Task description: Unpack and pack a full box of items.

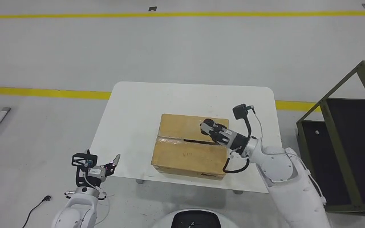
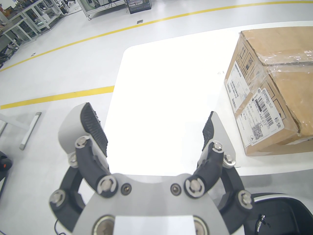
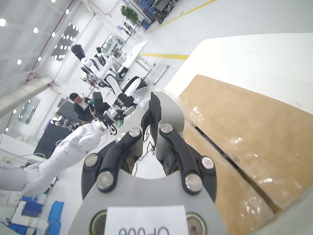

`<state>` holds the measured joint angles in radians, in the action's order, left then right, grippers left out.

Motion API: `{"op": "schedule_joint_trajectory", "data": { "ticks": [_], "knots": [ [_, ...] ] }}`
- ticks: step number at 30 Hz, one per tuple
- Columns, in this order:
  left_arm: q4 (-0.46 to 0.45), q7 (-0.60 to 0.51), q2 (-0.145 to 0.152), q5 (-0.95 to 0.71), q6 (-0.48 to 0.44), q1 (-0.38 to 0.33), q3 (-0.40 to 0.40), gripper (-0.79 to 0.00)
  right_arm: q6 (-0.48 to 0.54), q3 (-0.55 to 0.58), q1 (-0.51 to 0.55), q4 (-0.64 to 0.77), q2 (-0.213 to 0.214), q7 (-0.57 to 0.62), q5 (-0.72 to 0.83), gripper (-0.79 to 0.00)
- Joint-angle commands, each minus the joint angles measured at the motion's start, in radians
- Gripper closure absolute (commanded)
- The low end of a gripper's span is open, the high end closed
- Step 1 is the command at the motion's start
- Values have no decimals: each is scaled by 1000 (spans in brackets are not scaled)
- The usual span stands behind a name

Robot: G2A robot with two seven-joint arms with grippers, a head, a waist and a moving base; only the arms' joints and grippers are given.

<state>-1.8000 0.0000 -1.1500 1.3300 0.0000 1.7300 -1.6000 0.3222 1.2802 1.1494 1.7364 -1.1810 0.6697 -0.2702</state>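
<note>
Left gripper (image 2: 152, 119) released at table (image 2: 159, 74) edge — well apart from box (image 2: 281, 86); right gripper (image 3: 152, 100) clenched on tape scrap (image 3: 141, 94).

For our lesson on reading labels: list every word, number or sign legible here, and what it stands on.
Large label on the box side: barcode, square code; print too small to read surely.
Smaller label beside it: blurred, unreadable.
Handling symbols on the box: pictures, no words.
Tag on the right gripper: upside down, cut off.

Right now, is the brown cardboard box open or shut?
Shut: both top flaps of the brown cardboard box lie flat, a narrow slit between them.
</note>
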Motion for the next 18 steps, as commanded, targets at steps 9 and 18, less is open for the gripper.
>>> {"op": "schedule_joint_trajectory", "data": {
  "ticks": [9, 18],
  "knots": [
    [0, 0, 0, 0, 0, 0, 0, -785, 94, -52, -103, -83, -3, 46, 12, 0],
    [-64, -18, -8, -88, -61, -14, 31, -785, 127, -45, -136, -99, 2, 61, 20, 0]
  ]
}}
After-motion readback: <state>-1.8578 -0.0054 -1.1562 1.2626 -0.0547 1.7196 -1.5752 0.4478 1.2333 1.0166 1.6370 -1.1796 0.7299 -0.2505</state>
